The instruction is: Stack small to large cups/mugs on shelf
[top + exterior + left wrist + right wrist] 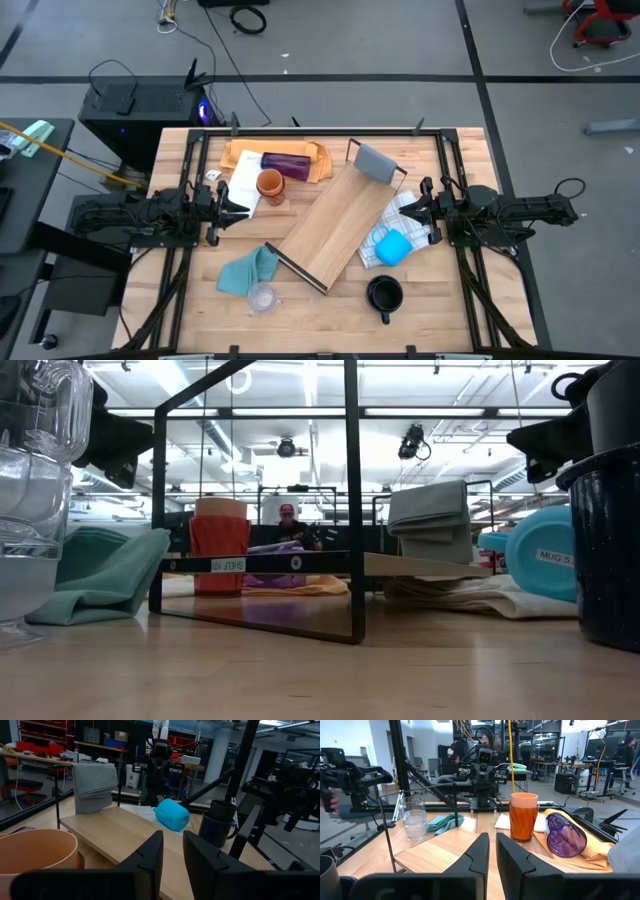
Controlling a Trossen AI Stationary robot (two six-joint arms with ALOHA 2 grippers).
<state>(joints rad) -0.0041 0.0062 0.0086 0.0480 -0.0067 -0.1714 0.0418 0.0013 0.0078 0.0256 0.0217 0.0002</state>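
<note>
**Both arms parked at table edges, nothing gripped**

At far left, left gripper [240,205]: fingers nearly together with a narrow gap, holding nothing, just beside the amber cup [270,184]. Further along, purple tumbler [286,163] lying on its side; clear cups [262,297] upright near the front. In the middle, shelf [335,226] lying diagonally, bare light wood. Then light blue mug [392,247] tipped over, dark mug [384,294] upright. At far right, right gripper [408,213]: fingers nearly pressed together, empty.

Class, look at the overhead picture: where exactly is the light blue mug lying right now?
In the high view the light blue mug lies on its side on the white checked cloth, right of the shelf, with the dark mug just in front of it.
</note>
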